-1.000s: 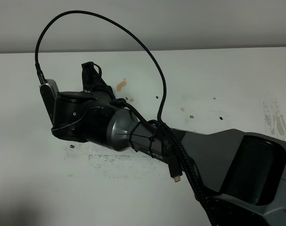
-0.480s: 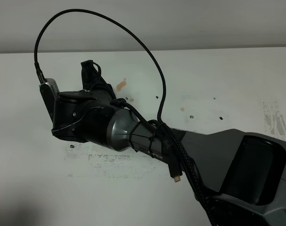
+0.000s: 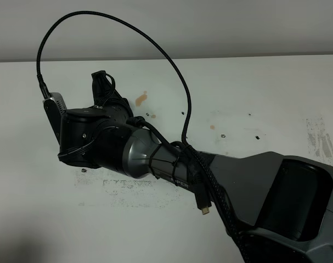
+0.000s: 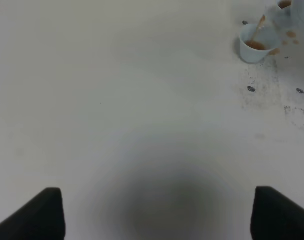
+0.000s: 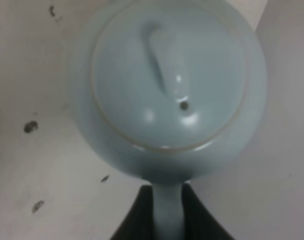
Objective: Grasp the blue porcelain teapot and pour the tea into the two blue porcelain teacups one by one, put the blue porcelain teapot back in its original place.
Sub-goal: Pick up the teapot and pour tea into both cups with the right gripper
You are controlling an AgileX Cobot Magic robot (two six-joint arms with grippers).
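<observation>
Right gripper [image 5: 168, 222], wrist view: both dark fingers [image 5: 133, 224] were clamped on the loop handle [image 5: 168, 200] of the blue porcelain teapot [image 5: 167, 125], which hung directly ahead of the fingertips, its lid [image 5: 167, 75] facing the camera, above the white table [image 5: 31, 165] with dark specks. In the high view the right arm [image 3: 155, 156] reached across the middle of the table [image 3: 265, 93], a black cable [image 3: 128, 27] arching over it; the gripper [image 3: 102, 82] pointed away from the camera and the teapot was hidden beneath the wrist. Left gripper [image 4: 162, 215], wrist view: the two fingertips [image 4: 44, 215] stood wide apart with nothing between them, above bare table [image 4: 116, 90]. Well ahead of this gripper and off to one side stood a blue porcelain teacup [image 4: 253, 45] holding brown tea, a thin brown stream [image 4: 261, 22] meeting its rim, with brown drops [image 4: 291, 35] just beside it. A further pale object at the frame corner was cut off and could not be identified.
</observation>
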